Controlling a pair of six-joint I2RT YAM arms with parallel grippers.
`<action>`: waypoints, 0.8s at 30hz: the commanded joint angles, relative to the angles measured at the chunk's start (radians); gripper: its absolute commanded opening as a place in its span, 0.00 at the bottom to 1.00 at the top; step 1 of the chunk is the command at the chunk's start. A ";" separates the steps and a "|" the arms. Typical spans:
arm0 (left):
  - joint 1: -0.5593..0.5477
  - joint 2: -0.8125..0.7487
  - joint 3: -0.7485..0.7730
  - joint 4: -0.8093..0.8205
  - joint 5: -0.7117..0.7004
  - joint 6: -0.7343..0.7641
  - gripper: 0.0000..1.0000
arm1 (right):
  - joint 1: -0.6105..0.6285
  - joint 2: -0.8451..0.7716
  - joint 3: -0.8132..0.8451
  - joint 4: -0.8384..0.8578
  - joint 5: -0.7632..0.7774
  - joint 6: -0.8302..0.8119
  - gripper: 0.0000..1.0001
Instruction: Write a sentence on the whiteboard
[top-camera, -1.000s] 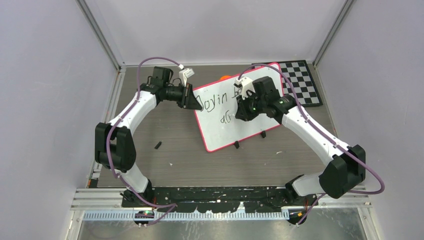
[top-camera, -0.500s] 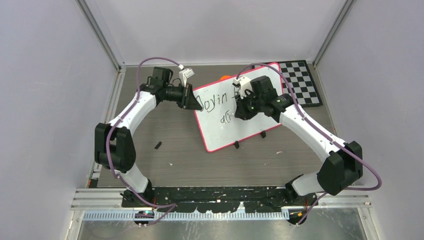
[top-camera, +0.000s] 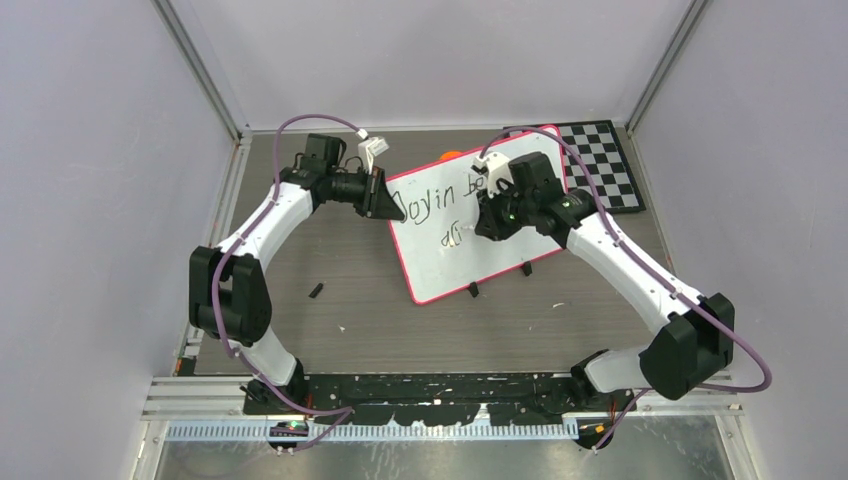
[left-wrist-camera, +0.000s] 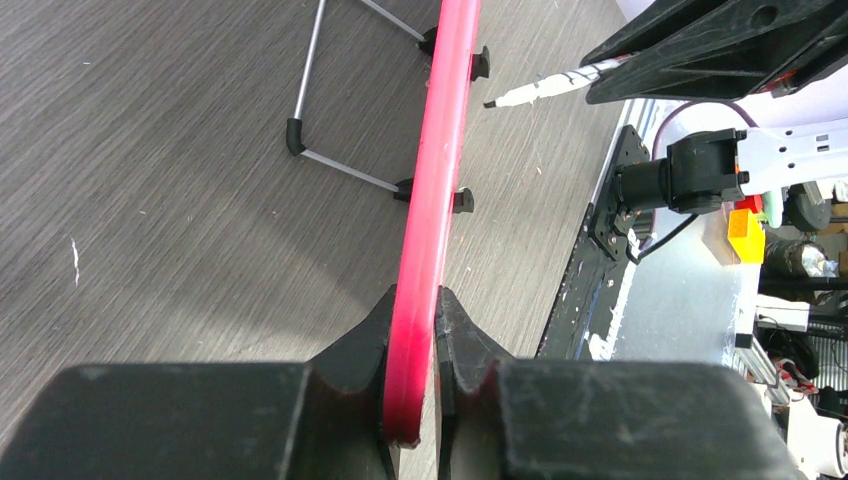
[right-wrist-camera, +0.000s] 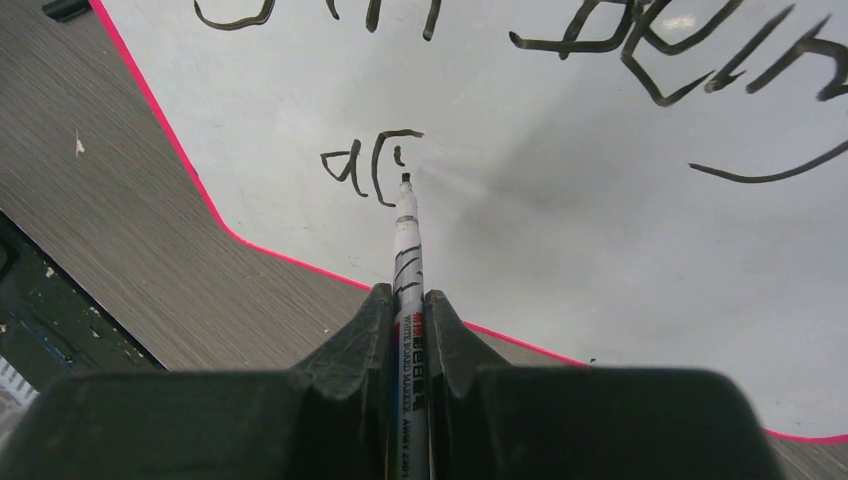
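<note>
a: left gripper (left-wrist-camera: 412, 375) clamped on the whiteboard's (top-camera: 455, 265) pink rim, left edge, board propped on its stand (left-wrist-camera: 330, 165).
b: right gripper (right-wrist-camera: 408, 325) pinches a marker (right-wrist-camera: 406, 235), tip just beside the sentence's (right-wrist-camera: 378, 170) second line, mid-board. checkerboard (top-camera: 603, 165) peeks out behind the whiteboard's far right corner.

Grey wood-grain tabletop (left-wrist-camera: 150, 150) left of the left fingers (left-wrist-camera: 350, 362); cluttered bench (left-wrist-camera: 690, 275), perhaps, to their right; lilac walls (top-camera: 90, 150) around.

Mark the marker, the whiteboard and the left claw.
marker (right-wrist-camera: 407, 250): right wrist view, on its white barrel.
whiteboard (right-wrist-camera: 580, 240): right wrist view, on bare white surface.
left claw (left-wrist-camera: 414, 305): left wrist view, midway between its fingertips.
</note>
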 joint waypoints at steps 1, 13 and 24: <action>-0.002 -0.031 -0.004 0.028 -0.070 0.041 0.00 | -0.011 -0.046 0.024 0.011 0.010 -0.021 0.00; -0.002 -0.033 -0.009 0.028 -0.074 0.046 0.00 | -0.011 0.016 0.002 0.067 0.018 -0.020 0.00; -0.002 -0.029 -0.012 0.028 -0.071 0.052 0.00 | -0.014 -0.029 -0.083 0.056 0.066 -0.039 0.00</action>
